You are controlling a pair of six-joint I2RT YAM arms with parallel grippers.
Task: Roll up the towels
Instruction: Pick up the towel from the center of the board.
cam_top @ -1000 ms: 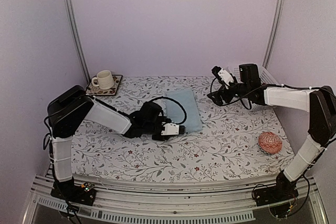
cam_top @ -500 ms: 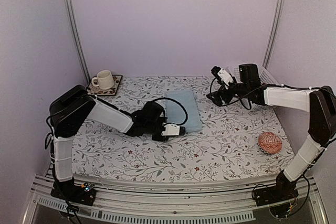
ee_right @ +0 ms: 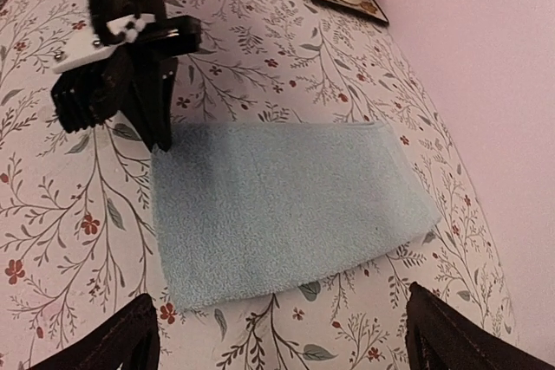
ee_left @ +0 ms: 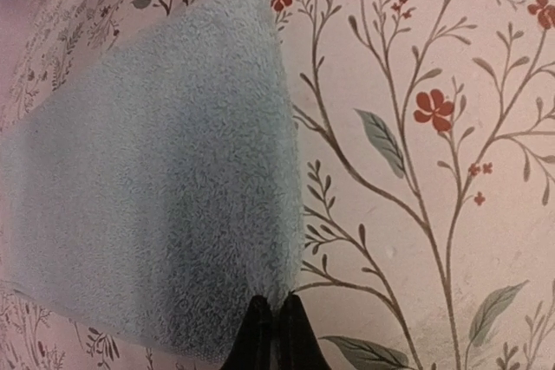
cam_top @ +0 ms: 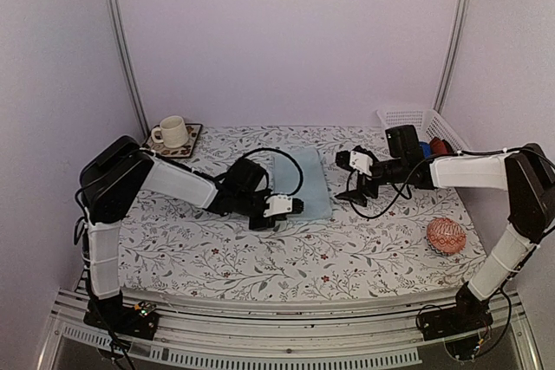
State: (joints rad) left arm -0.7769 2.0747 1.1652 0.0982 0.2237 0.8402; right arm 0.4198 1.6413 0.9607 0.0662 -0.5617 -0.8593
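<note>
Left gripper (ee_left: 270,322) is closed tight at the near-left corner of the light blue towel (cam_top: 303,181). Right gripper (ee_right: 277,299) gapes wide just right of it.

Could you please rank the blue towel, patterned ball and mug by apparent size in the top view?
Largest: blue towel.
Then patterned ball and mug: near alike, ball nearer the camera, so unranked.
</note>
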